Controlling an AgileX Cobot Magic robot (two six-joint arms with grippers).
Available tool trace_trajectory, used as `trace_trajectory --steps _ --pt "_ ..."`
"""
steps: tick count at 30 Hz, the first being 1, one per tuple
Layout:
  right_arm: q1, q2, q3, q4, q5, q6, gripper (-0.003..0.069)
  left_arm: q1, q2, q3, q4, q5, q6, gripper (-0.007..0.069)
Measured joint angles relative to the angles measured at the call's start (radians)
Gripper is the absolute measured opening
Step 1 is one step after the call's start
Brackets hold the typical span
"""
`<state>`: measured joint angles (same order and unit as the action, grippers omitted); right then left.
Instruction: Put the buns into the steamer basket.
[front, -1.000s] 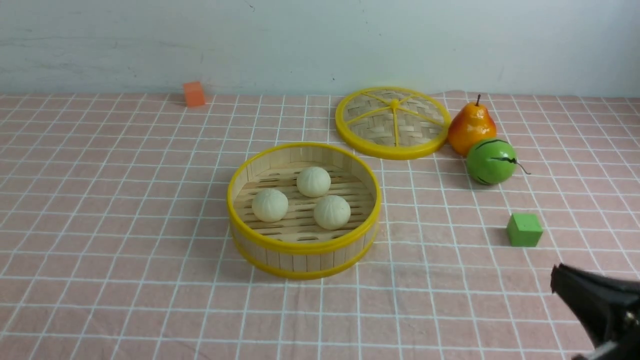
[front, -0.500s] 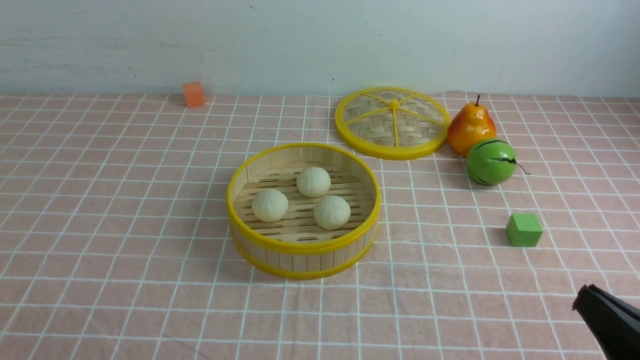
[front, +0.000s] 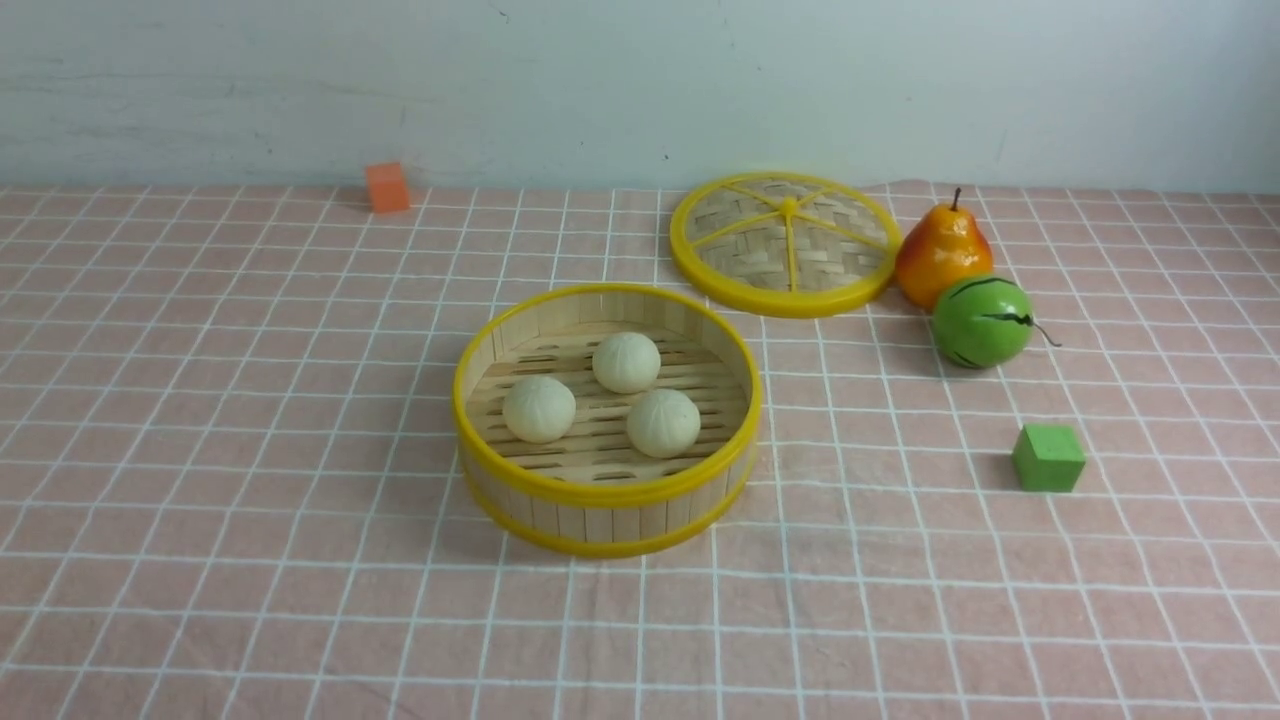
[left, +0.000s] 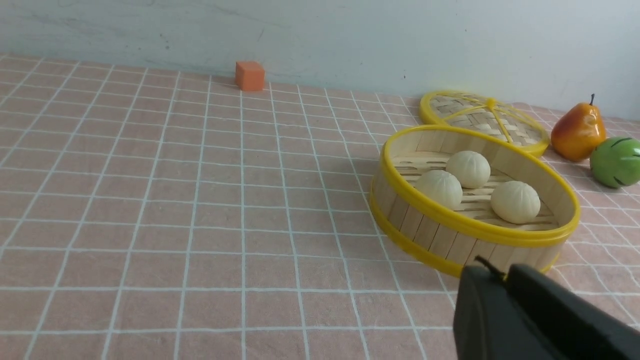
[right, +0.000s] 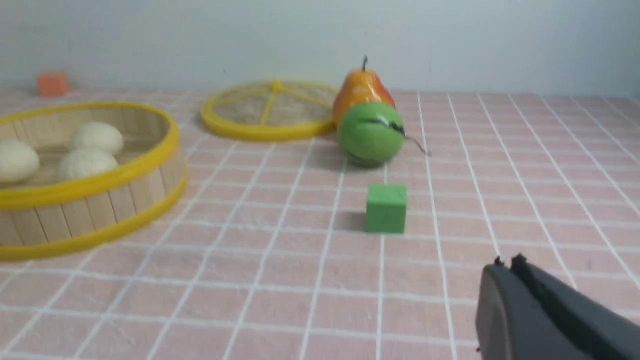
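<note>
The three buns (front: 602, 395) sat inside the steamer basket (front: 606, 492), resting on its slatted floor and standing apart from one another in a loose triangle: one toward the back, one toward the left, and one nearer the front on the right. Pale and faintly pleated, they lay within the yellow upper rim, and neither gripper touched them. The basket stood upright on the checked cloth (front: 250, 560). Behind it and to its right, the woven lid (front: 785, 245) lay with its yellow spokes and central knob facing up. Just to the right of the lid stood the orange pear (front: 943, 257), its stem upward, and in front of that was the green striped fruit (front: 982, 321). The green block (front: 1048, 458) rested farther forward on the right, while the orange block (front: 387, 187) sat far back on the left, near the pale wall (front: 560, 90). Both grippers were outside the front view. In the left wrist view, the left gripper (left: 497, 268) had its fingertips close together, but whether they met could not be told. The right gripper (right: 509, 260) had its jaws pressed together with nothing between them, away from the green block.
</note>
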<state>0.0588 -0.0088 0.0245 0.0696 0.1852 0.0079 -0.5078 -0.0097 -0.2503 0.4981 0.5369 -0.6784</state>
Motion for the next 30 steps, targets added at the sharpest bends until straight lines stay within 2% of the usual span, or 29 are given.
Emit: trace_trajectory --steps 5,8,26,30 --pt "-0.006 0.01 0.0 0.005 0.148 0.0 -0.001 0.0 0.0 0.0 0.0 0.0 0.0 0.0054" --pt "-0.006 0.01 -0.004 0.006 0.173 0.0 -0.0006 0.0 0.0 0.0 0.0 0.0 0.0 0.0056" --pt "-0.006 0.01 -0.005 0.007 0.18 0.0 0.0008 0.001 0.0 0.005 0.003 0.002 0.0 0.0074" --pt "-0.006 0.01 -0.005 0.007 0.18 0.0 0.0013 0.088 -0.001 0.039 -0.037 0.014 0.049 0.0073"
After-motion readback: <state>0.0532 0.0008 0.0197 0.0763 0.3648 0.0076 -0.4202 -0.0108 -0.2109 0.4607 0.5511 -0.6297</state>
